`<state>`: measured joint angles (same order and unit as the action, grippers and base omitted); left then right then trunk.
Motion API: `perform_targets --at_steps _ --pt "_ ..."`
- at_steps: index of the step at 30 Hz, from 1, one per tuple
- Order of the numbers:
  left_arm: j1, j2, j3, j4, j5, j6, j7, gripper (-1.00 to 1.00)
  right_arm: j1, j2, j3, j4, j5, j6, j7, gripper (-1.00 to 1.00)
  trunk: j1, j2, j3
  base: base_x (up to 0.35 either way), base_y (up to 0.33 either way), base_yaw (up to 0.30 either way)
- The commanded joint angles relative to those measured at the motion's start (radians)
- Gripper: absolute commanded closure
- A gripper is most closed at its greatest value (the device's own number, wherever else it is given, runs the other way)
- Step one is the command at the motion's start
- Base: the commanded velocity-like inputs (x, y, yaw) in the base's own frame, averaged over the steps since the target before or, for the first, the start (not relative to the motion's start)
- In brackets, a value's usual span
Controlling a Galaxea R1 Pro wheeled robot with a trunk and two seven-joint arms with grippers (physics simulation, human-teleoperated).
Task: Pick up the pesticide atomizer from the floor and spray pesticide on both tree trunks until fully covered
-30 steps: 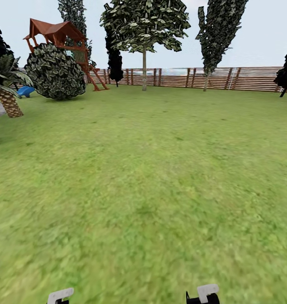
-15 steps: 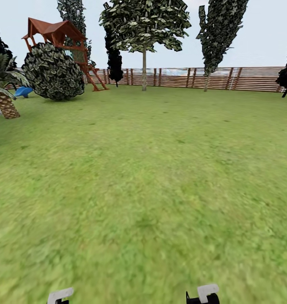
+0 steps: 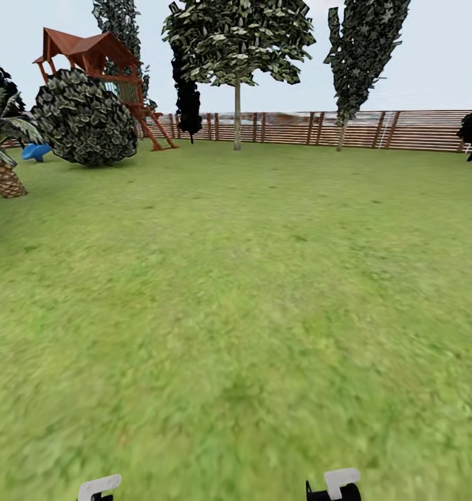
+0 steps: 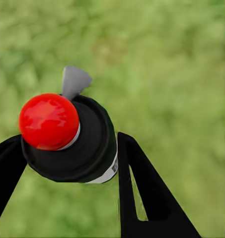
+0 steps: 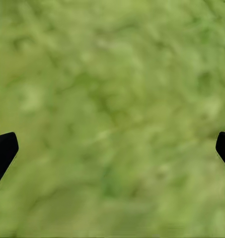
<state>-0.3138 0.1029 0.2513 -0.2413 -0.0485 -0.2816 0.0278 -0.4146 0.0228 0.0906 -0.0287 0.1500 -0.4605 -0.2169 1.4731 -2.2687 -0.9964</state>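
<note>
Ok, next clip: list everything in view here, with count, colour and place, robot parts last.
lawn: one, green, fills the foreground
fence: one, brown slats, along the far edge
playhouse: one, red-brown, far left
round bush: one, dark green, before the playhouse
palm: one, scaly brown trunk, left edge
thin-trunk tree: one, centre back
atomizer: one, black with red cap, between the left gripper's fingers
left gripper: black, shut on it
right gripper: black, open over grass

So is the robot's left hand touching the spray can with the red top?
Touching. The left wrist view shows both black fingers pressed against the atomizer sides, with no gap.
</note>
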Motion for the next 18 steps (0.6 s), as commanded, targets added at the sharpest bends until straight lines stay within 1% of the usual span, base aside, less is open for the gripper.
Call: perform_targets --at_steps 1,18 --pt "-0.001 0.0 0.002 0.002 -0.005 -0.004 0.003 1.0 -0.001 0.0 0.008 0.001 0.006 0.0 -0.01 -1.0 0.0 0.0 -0.001 0.34 0.0 0.0" --pt "-0.001 0.001 0.002 0.0 -0.005 -0.004 0.003 1.0 0.0 0.0 0.008 0.001 0.006 0.0 -0.01 -1.0 0.0 0.0 -0.001 0.34 0.0 0.0"
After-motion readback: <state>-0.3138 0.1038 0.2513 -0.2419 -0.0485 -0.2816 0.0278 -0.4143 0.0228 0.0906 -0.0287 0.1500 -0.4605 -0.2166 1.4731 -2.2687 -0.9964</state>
